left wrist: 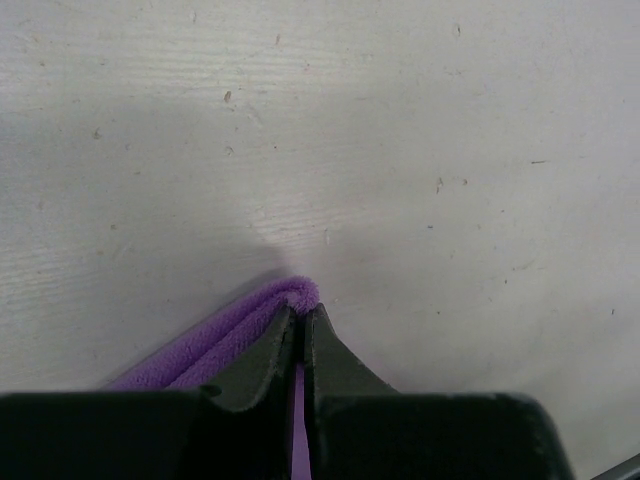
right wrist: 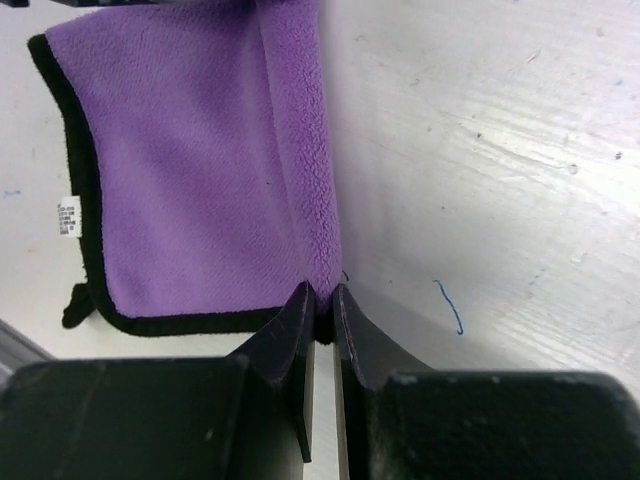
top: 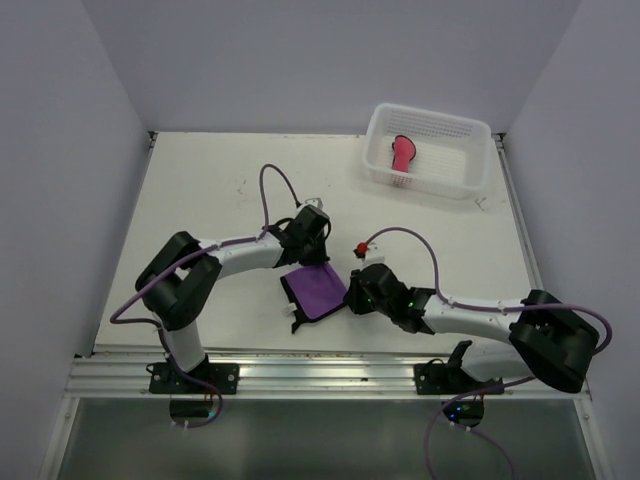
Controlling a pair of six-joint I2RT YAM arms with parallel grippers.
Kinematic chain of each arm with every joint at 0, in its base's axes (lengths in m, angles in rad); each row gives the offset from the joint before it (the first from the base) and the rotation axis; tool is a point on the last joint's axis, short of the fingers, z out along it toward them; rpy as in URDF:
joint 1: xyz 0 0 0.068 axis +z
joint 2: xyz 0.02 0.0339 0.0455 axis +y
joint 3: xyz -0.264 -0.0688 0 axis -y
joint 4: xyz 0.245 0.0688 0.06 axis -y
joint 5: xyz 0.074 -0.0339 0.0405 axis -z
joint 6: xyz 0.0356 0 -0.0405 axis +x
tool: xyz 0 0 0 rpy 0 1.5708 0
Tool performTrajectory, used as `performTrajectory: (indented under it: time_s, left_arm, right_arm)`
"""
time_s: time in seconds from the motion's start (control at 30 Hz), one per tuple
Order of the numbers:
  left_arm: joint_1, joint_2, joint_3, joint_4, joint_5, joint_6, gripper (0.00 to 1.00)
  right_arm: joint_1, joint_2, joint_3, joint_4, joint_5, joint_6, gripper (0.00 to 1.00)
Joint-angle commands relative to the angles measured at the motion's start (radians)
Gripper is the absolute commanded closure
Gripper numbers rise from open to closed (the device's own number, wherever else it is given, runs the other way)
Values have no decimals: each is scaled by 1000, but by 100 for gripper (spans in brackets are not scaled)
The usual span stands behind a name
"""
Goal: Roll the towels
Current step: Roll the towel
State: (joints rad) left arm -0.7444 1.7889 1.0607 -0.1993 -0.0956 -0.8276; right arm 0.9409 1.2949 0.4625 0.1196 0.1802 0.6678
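Left gripper [left wrist: 302, 325]: black jaws pinched together on the folded far corner of the soft purple fleece towel with black trim [top: 315, 292], the fleece doubled over at the fingertips

Right gripper [right wrist: 322, 300]: jaws closed on the near end of the same folded edge, at the black hem

Purple towel: lies flat on the white table [top: 220, 170] between the two arms, near their bases, one side turned over into a narrow fold running from one gripper to the other; a small white label [right wrist: 68, 216] shows at the opposite hem

Pink-red towel [top: 402, 152]: already a short roll, resting inside the white perforated plastic basket [top: 480, 155] at the far right of the table, well apart from the arms

Step in hand: apparently starting the roll on the purple towel

Doing it well: both grips should travel together and level, keeping the fold taut and straight so the roll stays tight and even, without dragging the whole cloth across the table
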Motion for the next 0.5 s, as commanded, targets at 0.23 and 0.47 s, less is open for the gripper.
performTrajectory:
  time_s: [0.23, 0.47]
  left_arm:
    - [33, -37, 10, 83, -6, 8, 100]
    - [46, -89, -54, 156, -3, 8, 100]
  right_arm:
    - [145, 18, 94, -231, 310, -146, 100]
    - [237, 66, 117, -291, 399, -106, 100]
